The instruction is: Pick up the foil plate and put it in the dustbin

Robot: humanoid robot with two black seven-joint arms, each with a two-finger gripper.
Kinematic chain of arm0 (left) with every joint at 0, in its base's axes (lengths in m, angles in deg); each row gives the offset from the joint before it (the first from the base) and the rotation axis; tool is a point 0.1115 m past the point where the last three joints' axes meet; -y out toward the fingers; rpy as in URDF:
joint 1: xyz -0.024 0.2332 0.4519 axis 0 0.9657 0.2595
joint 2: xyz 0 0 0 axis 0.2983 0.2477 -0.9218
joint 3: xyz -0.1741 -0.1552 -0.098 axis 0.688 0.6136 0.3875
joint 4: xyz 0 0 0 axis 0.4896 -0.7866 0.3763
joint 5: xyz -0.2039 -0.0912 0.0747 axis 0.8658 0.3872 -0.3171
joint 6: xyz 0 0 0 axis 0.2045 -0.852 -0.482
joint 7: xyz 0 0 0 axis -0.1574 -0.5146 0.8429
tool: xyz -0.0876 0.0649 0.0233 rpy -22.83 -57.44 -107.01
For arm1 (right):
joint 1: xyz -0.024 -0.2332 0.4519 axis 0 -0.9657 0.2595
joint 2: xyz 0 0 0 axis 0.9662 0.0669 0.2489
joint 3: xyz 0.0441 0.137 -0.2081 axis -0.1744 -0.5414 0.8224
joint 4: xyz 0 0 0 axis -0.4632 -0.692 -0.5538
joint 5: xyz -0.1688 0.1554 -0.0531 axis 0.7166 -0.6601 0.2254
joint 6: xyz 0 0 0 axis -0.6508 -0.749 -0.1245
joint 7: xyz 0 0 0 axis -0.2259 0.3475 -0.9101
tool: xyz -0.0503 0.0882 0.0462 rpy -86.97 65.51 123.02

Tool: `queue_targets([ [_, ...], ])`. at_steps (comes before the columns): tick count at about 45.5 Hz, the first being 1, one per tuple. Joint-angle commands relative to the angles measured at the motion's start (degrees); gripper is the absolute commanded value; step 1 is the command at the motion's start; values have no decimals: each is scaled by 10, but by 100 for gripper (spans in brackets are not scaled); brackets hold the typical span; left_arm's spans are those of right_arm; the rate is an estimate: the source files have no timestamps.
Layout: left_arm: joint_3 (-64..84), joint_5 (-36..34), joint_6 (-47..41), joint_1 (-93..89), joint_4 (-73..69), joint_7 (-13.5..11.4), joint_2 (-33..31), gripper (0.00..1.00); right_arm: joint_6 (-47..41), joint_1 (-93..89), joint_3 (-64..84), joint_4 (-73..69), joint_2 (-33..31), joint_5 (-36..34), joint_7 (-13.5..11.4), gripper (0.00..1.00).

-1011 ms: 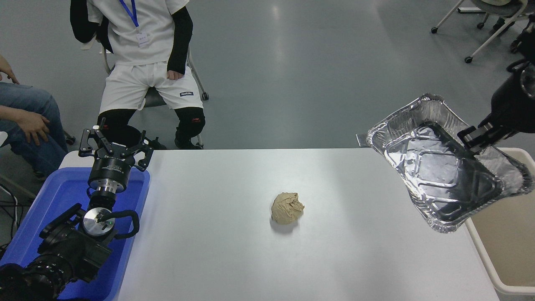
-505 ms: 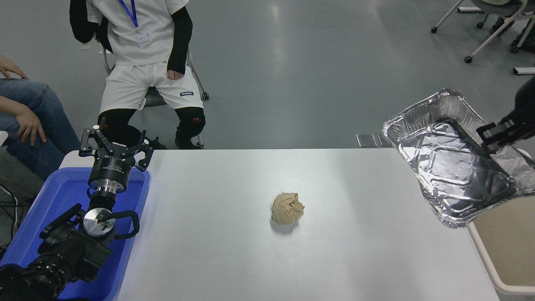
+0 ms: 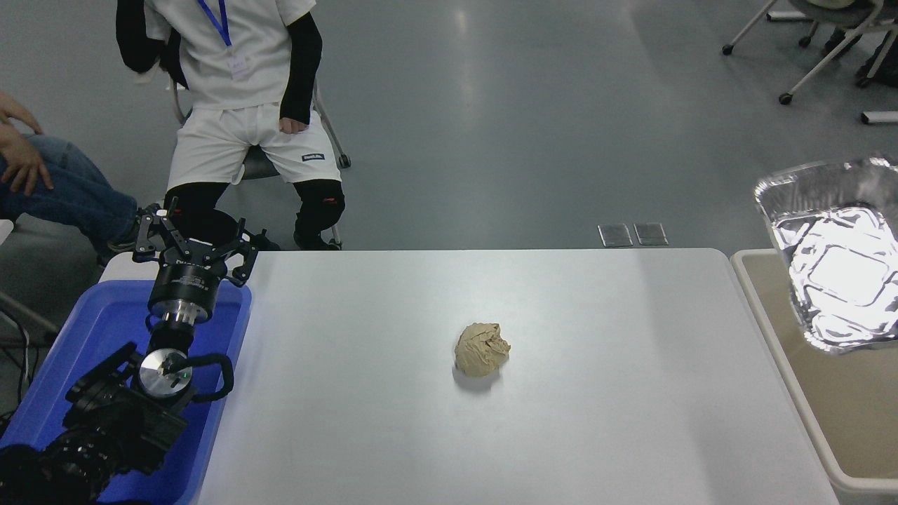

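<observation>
Grey polished floor stretches behind a white table (image 3: 596,435), with two small dark floor plates (image 3: 633,234) just past its far edge. No writing can be read for certain: the small label on the seated person's white shorts (image 3: 313,157) is too small to make out.

One dustbin (image 3: 775,351), beige with a thick pale rim, stands against the table's right side; its inside appears bare where visible. One foil plate (image 3: 838,263) is tilted above the bin's far part at the picture's right edge, its embossed base catching a bright glare, and it is cut off by the frame. The right gripper is out of sight, so what holds the plate cannot be seen.

One blue tub (image 3: 98,330) sits at the table's left, and the left arm lies over it. The left gripper (image 3: 193,242) points away from the camera with its fingers spread and nothing between them.

One crumpled tan paper ball (image 3: 481,348) lies alone near the table's middle, well apart from both containers.

Two people are at the far left: one seated on a chair (image 3: 238,105), and a second of whom only a hand and jeans (image 3: 63,200) show.
</observation>
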Motion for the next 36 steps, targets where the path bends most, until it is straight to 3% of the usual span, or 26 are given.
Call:
queue_targets([
  [1, 0, 0, 0, 0, 0, 0, 0, 99, 26, -132, -61, 100, -57, -8, -1, 0],
  [9, 0, 0, 0, 0, 0, 0, 0, 99, 82, -270, -185, 153, -97, -10, -1, 0],
  [20, 0, 0, 0, 0, 0, 0, 0, 99, 185, -479, -339, 203, -91, -72, -1, 0],
  [36, 0, 0, 0, 0, 0, 0, 0, 99, 320, -692, -436, 359, 32, -222, -1, 0],
])
